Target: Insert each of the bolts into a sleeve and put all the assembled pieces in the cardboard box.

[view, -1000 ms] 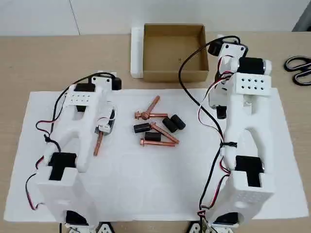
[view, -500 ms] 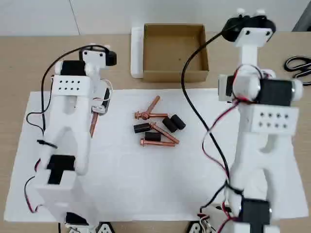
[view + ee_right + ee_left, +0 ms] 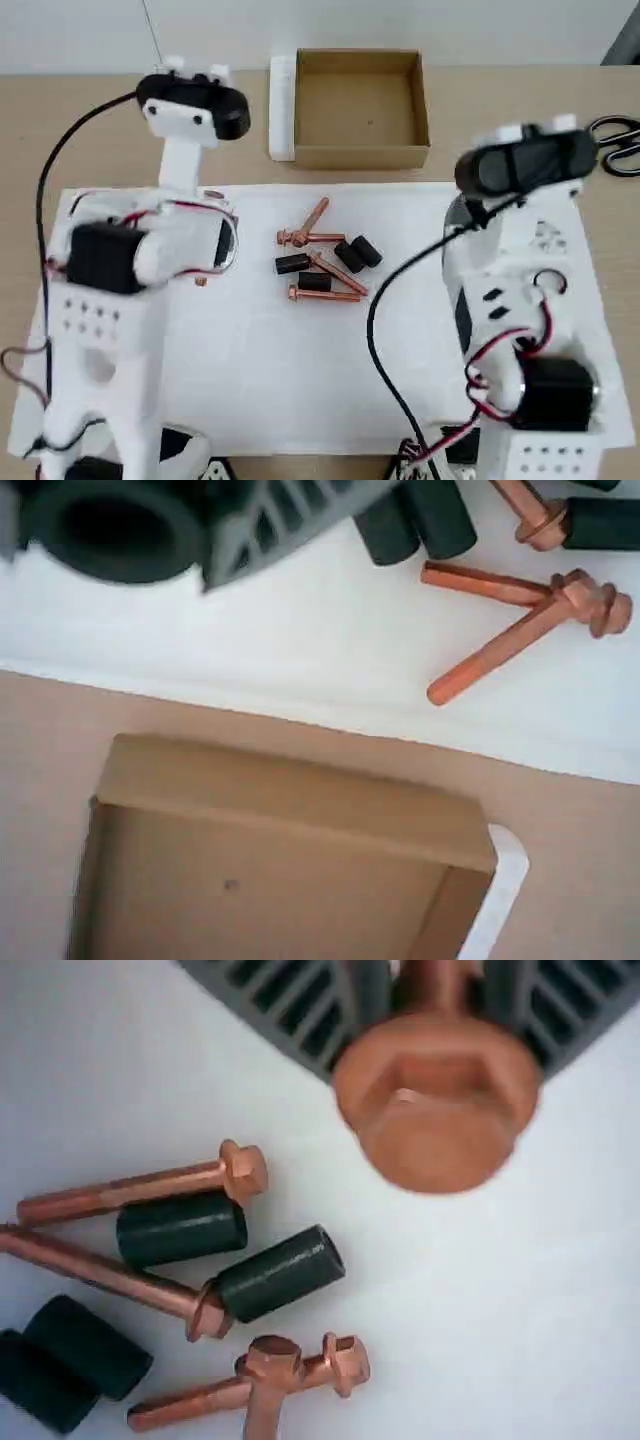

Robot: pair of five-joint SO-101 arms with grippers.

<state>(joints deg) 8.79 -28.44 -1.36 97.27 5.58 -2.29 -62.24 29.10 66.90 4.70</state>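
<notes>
The left end effector [image 3: 432, 985] is pressed onto a copper-coloured hex-headed metal bolt [image 3: 435, 1100], its dark ribbed jaws on either side of the shank and the flanged head pointing at the wrist camera. The right end effector [image 3: 150, 520] pinches a black cylindrical sleeve [image 3: 110, 525] with its hollow end facing that camera, and a grey ribbed jaw sits against the sleeve's side. The open brown cardboard box [image 3: 348, 157] sits on the tan surface [image 3: 60, 120], and a white foam strip [image 3: 283, 110] touches one of its side walls. A white sheet [image 3: 300, 380] starts just in front of the box and spreads towards the arms' bases. On it, near the box's front wall, lie four loose copper bolts [image 3: 325, 294] and four loose black sleeves [image 3: 292, 263] in one cluster. Two of the bolts cross at their heads, and two of the sleeves lie side by side, touching. Both raised arms stand further from the box than the cluster does, one on either side of it. A pair of black-handled scissors [image 3: 615, 135] lies on the surface, well off to the side of the box.
</notes>
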